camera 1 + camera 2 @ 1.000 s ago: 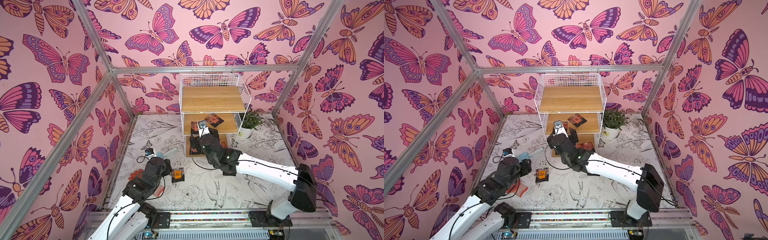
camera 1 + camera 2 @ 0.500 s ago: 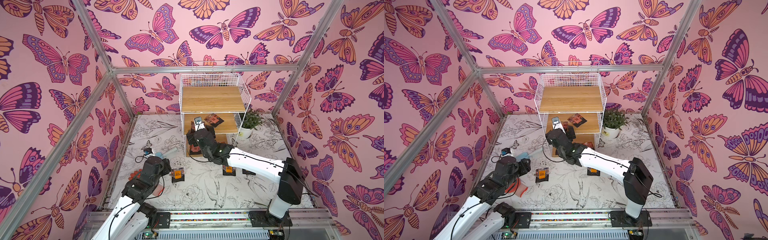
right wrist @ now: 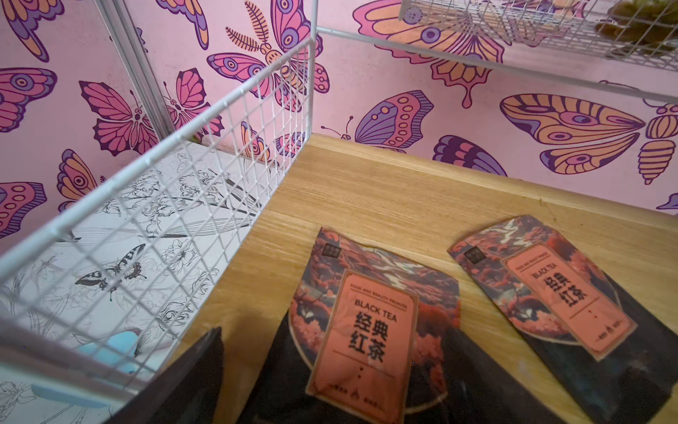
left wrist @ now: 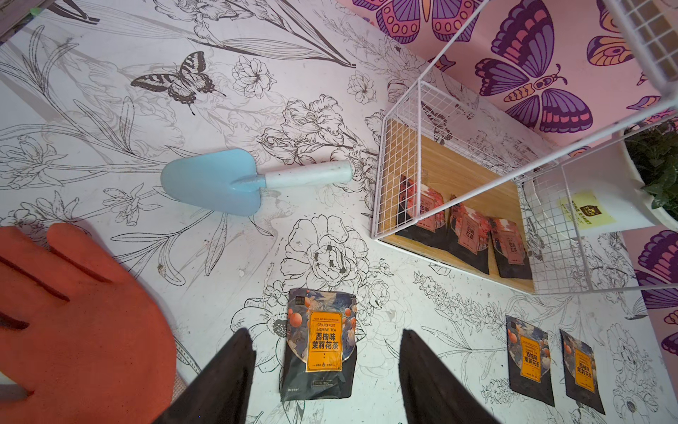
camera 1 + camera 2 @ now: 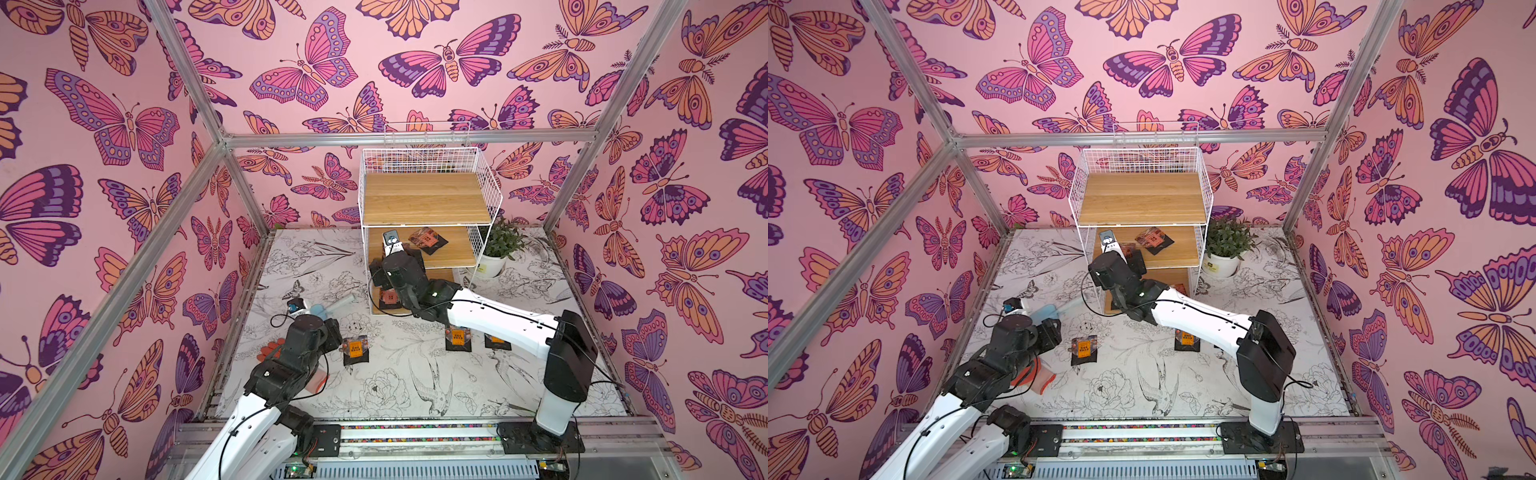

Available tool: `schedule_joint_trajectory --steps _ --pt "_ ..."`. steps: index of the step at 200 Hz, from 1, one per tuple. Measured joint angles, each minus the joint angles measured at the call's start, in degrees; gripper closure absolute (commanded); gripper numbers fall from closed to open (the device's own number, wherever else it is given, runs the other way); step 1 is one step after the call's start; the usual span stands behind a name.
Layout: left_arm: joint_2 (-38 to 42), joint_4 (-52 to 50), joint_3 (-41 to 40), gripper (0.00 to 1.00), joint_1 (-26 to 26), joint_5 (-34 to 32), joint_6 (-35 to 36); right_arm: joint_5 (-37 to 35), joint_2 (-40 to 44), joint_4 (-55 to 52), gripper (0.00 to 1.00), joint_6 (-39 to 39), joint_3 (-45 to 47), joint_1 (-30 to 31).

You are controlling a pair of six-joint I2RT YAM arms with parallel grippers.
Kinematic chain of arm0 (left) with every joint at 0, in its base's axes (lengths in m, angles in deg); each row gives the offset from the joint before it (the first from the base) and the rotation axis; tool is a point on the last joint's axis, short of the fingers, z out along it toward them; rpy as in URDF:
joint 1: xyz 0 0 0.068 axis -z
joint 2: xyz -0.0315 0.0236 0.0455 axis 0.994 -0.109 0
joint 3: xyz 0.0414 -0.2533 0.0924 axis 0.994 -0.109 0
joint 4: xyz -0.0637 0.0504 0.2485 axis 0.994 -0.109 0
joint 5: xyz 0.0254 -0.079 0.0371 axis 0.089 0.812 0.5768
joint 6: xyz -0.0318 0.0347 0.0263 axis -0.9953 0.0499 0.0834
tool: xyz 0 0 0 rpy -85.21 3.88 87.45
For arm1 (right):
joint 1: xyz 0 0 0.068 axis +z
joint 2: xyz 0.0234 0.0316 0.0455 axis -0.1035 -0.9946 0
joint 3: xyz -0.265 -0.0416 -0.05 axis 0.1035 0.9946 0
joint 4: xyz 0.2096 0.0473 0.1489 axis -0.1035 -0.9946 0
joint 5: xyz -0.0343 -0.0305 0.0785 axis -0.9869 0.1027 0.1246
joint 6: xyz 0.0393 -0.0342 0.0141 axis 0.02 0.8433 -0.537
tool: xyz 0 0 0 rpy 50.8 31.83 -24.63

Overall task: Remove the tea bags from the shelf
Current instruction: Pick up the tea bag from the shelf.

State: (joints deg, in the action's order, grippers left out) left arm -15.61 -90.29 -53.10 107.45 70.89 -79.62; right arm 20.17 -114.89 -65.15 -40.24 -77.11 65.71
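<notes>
**Labels.** The black tea sachet (image 3: 367, 323) reads "FOOD AND BEAUTY PROMISE", "BLACK TEA" and 经典红茶 on a reddish-pink panel. The second black tea sachet (image 3: 561, 290) carries the same print. The grapefruit sachet (image 4: 323, 341) reads "GRAPEFRUIT JASMINE TEA" and 西柚味茉莉花茶 on an orange panel.

**Contents.** The shelf (image 5: 424, 199) stands in the upper middle of the frame in both top views. Its middle board (image 3: 403, 191) holds both black tea sachets, lying flat. Its bottom board (image 4: 477, 183) holds three reddish sachets (image 4: 469, 235) in an overlapping row. The table (image 5: 395, 395) carries the grapefruit sachet and two more orange-label sachets (image 4: 528, 356), all flat.

**Orientation.** The black tea sachet's long axis runs along my reach, with its printed top toward the pink wall behind the shelf. The second lies just beside it, turned at an angle. In a top view the grapefruit sachet (image 5: 355, 351) has its long axis running up and down the frame.

**Grippers.** My right gripper (image 3: 334, 332) is over the middle board with its jaws spread wide, one finger on each side of the black tea sachet. I cannot tell whether the fingers touch it. My left gripper (image 4: 324, 332) hangs above the table with its jaws apart. There is a gap on each side of the grapefruit sachet, and the gripper holds nothing.
</notes>
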Motion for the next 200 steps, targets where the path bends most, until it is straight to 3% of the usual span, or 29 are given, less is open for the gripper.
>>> schedule_joint_trajectory --steps 61,180,200 --pt "0.46 0.02 -0.76 0.35 -0.13 -0.02 -0.22 1.88 -0.33 -1.95 0.35 -3.43 -0.81 -0.13" --pt "2.12 -0.13 -0.79 0.37 -0.13 -0.07 -0.24 6.08 1.9 -3.96 0.97 -5.53 0.39 -1.57" --pt "2.6 -0.28 -0.79 0.37 -0.13 -0.2 -0.37 6.93 3.08 -5.16 1.0 -5.09 1.09 -1.86"
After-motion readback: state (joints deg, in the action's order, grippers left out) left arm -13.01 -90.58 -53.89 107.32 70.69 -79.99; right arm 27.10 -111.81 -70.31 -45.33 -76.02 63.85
